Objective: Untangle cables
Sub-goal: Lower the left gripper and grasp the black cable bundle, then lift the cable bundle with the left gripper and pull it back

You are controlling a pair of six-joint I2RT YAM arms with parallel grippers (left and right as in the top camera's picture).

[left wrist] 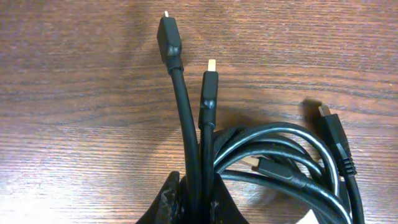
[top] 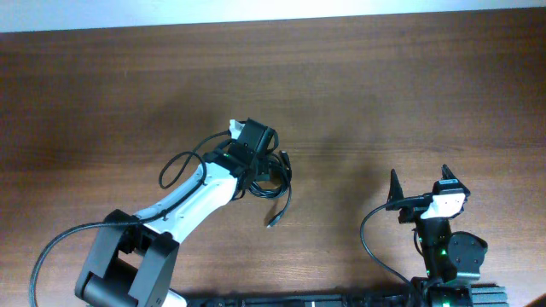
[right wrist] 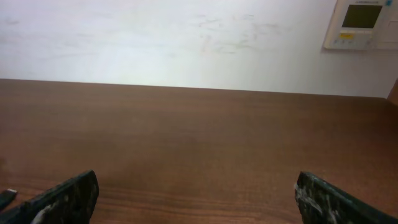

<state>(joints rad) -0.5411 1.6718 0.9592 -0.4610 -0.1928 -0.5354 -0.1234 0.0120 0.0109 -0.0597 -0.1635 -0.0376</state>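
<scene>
The only lettering in view is on the pale panel point(right wrist: 362, 23) at 1 o'clock in your right wrist view, mounted on the white wall point(right wrist: 155, 37). Its screen and marks are too small to read.

Your left gripper point(left wrist: 193, 205) is closed down to a narrow gap and pinches two of the cables point(left wrist: 186, 118) side by side between its dark, rough fingertips point(left wrist: 166, 200). Both cords run from the grip toward 12 o'clock. They end in moulded black plugs point(left wrist: 169, 38) with small metal tips, and the left one reaches farther than the right. From 3 to 5 o'clock of the grip, the rest of the cables curl in loose loops of smooth, glossy black cord lying on the table point(top: 409, 85). Another plug sits at the outer edge of those loops at 3 o'clock, and a gold-coloured tip shows inside them.

From overhead, the bundle lies near the middle of the table, under and just beside the left gripper. One loose end trails off toward 6 o'clock. The table is brown wood with a fine, matte grain.

Your right gripper point(top: 420, 181) stands wide open and holds nothing. It is well apart from the cables, at about 4 o'clock from them. Its fingers point(right wrist: 68, 196) are dark and scuffed with pale marks. They sit at the lower corners of the right wrist view with only wood between them.
</scene>
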